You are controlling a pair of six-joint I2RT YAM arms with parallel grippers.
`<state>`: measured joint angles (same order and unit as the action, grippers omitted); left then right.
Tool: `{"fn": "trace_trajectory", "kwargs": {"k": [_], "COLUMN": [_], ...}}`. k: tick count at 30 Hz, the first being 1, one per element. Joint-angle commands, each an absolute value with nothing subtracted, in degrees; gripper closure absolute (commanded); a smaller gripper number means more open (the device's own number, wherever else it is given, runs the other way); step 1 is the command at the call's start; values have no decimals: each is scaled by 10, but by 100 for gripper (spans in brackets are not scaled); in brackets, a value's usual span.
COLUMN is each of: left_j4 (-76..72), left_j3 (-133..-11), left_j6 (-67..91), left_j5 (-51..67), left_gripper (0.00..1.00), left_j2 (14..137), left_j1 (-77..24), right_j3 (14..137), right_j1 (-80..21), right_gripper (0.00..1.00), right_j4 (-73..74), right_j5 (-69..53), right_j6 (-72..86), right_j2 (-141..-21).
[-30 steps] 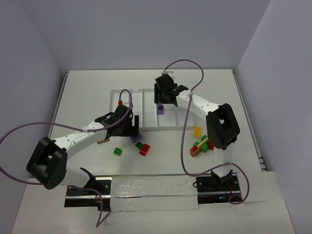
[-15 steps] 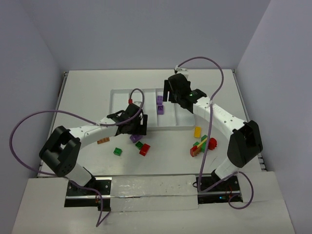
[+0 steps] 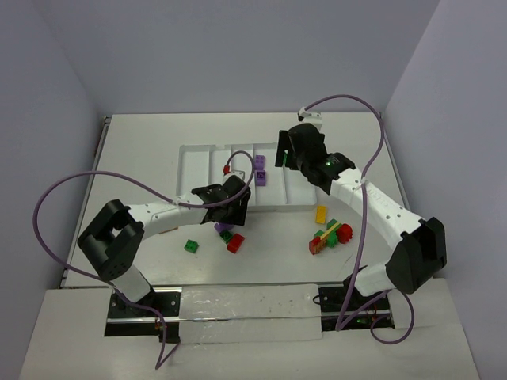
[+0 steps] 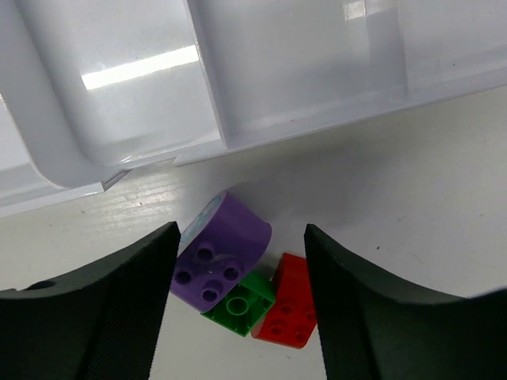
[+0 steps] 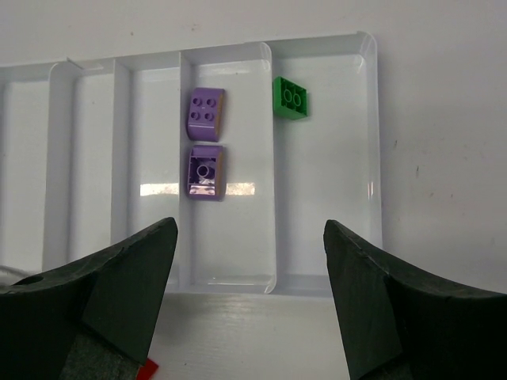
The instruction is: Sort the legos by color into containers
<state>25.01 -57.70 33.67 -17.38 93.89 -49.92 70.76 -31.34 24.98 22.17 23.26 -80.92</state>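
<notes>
Both arms have swung rightward. The left gripper (image 4: pixel 238 241) now straddles a purple brick (image 4: pixel 223 255) on the table just outside the tray (image 4: pixel 309 119) – jaws apart, not clamped. The right gripper (image 5: pixel 249 237), open and empty, hovers to the right of the tray's purple pair (image 5: pixel 207 142) – a green brick (image 5: pixel 291 97) lies in the next compartment.

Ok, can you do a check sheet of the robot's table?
Surface: white table.
Job's things: white tray holds two purple bricks and a green brick; loose purple brick, loose green brick and loose red brick lie at its near edge; yellow brick and mixed clump farther right.
Clutter: nothing seen.
End effectors: left end effector open, straddling the loose purple brick; right end effector open, empty, over the tray.
Cables: purple cables in wide loops.
Surroundings: plain walls.
</notes>
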Motion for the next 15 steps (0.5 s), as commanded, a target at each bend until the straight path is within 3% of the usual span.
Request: {"fn": "trace_trajectory", "kwargs": {"k": [1,3,6,9,12,15], "left_j4": [281,293,290,275,270,279], "left_j3": [-614,-614,-594,-582,-584,-588], "left_j6": [340,342,340,338,334,332], "left_j5": [-205,-214,-214,-208,-213,-225], "left_gripper": [19,7,4,9,21,22], "left_j2": [944,944,938,941,949,960], "left_j1": [-511,-512,-512,-512,-512,-512], "right_j3": [701,699,694,688,688,687], "right_j1": [-309,-309,-309,-308,-308,-308], "right_gripper": [18,18,18,18,18,18], "right_j4": [243,243,241,237,239,237], "right_j5": [234,233,233,235,230,231], "right_j6": [226,227,227,225,227,227], "right_j2": [-792,-788,-785,-786,-789,-787]}}
